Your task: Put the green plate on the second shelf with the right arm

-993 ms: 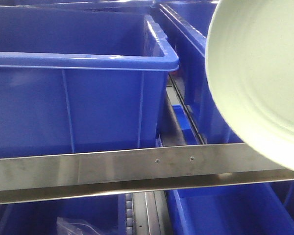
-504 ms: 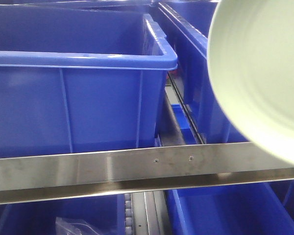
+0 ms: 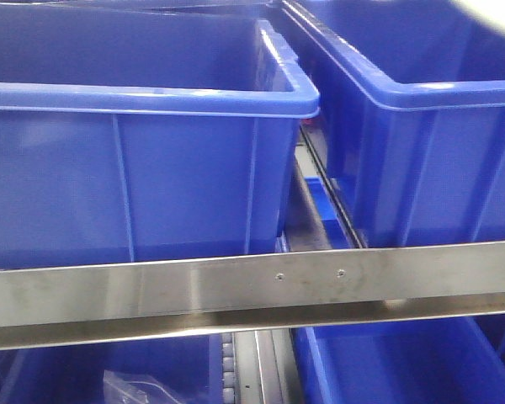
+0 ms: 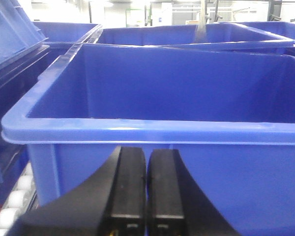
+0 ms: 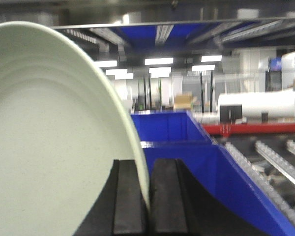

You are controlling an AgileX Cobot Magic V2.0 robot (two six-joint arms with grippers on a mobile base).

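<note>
Right gripper (image 5: 148,196) clamps rim of green plate (image 5: 49,147), plate on edge. Left gripper (image 4: 146,189) closed, empty, facing blue bin (image 4: 152,132).

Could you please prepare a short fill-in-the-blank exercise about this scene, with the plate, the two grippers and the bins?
1. The right gripper is shut on the rim of the ____ plate.
2. The left gripper is shut and holds ____.
3. In the left wrist view, the blue bin right in front of the gripper holds ____ in the part of its inside that shows.
4. In the front-facing view, a ____ rail runs across below the two blue bins.

Missing words: green; nothing; nothing; metal
</note>
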